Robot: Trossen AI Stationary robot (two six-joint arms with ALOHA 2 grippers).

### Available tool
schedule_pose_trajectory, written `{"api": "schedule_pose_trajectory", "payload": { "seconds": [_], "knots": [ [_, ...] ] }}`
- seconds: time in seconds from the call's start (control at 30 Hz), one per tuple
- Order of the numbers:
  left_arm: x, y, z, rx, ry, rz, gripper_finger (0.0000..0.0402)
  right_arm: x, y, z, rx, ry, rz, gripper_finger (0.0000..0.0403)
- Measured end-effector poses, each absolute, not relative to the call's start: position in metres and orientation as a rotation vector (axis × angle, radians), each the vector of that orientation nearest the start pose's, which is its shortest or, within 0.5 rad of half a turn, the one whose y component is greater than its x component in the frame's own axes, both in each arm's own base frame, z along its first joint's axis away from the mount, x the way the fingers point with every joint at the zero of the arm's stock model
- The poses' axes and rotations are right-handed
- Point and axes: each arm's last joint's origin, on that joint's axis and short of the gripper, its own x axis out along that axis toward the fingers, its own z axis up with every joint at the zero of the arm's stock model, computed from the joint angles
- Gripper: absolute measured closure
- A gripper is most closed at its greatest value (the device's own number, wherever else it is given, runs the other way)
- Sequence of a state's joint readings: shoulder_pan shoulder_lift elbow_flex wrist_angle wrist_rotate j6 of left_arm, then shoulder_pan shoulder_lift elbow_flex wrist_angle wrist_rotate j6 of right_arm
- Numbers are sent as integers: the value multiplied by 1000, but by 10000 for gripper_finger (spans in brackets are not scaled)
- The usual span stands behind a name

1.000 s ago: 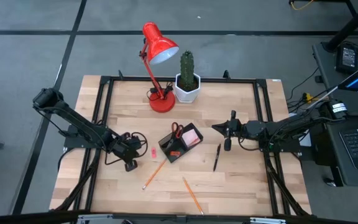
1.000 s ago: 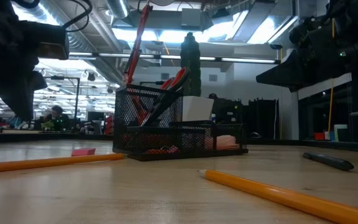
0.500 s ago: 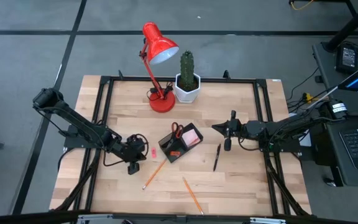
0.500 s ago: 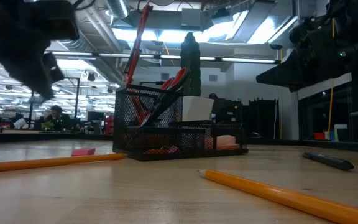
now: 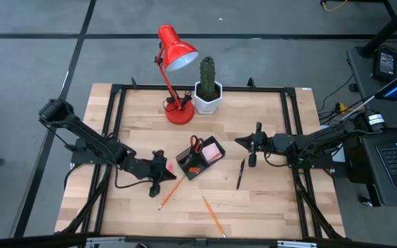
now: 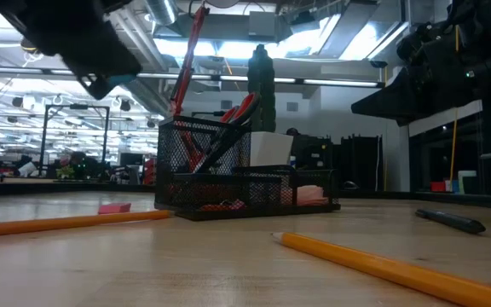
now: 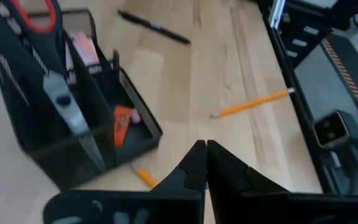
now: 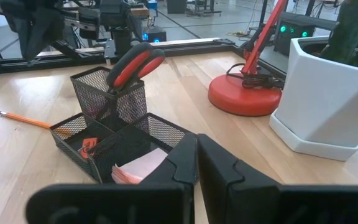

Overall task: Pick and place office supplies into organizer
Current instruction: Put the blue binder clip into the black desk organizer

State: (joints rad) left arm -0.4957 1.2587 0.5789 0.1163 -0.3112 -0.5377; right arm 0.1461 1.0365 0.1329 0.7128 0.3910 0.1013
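Organizer [image 5: 200, 159] sits mid-table, at roughly three o'clock from my left gripper [image 5: 161, 172], whose fingers are pressed together over the near end of one orange pencil [image 5: 170, 192]. I count two pencils; the second [image 5: 214, 215] lies toward five o'clock. One pair of red-handled scissors [image 7: 39, 74] stands in the mesh tray, one pink sticky-note pad [image 8: 140, 168] lies inside it, and one small pink piece [image 6: 114, 207] rests on the wood. My right gripper [image 5: 252, 146], fingers nearly touching, holds nothing; one black pen [image 5: 240, 173] lies at its six o'clock.
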Motion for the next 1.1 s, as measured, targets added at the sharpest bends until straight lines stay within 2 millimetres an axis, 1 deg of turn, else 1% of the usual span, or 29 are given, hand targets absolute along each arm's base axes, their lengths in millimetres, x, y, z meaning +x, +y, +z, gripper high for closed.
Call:
{"api": "schedule_pose_trajectory", "payload": {
  "seconds": [0.2, 0.4, 0.53, 0.63, 0.77, 0.93, 1.1],
  "knots": [
    [237, -115, 192, -243, 428, 11, 400, 177, 15, 157, 49, 172, -253, 383],
    [258, -113, 178, -221, 349, 43, 400, 177, 15, 157, 49, 172, -253, 383],
    [277, -112, 170, -202, 365, 72, 400, 177, 15, 157, 47, 175, -253, 383],
    [293, -116, 169, -161, 370, 70, 400, 177, 15, 156, 43, 187, -254, 383],
    [308, -122, 168, -90, 424, 86, 400, 176, 15, 152, 38, 228, -256, 383],
    [320, -120, 166, -4, 547, 184, 400, 175, 15, 151, 53, 239, -259, 383],
    [328, -117, 166, 18, 564, 207, 400, 175, 15, 150, 52, 242, -259, 383]
  ]
}}
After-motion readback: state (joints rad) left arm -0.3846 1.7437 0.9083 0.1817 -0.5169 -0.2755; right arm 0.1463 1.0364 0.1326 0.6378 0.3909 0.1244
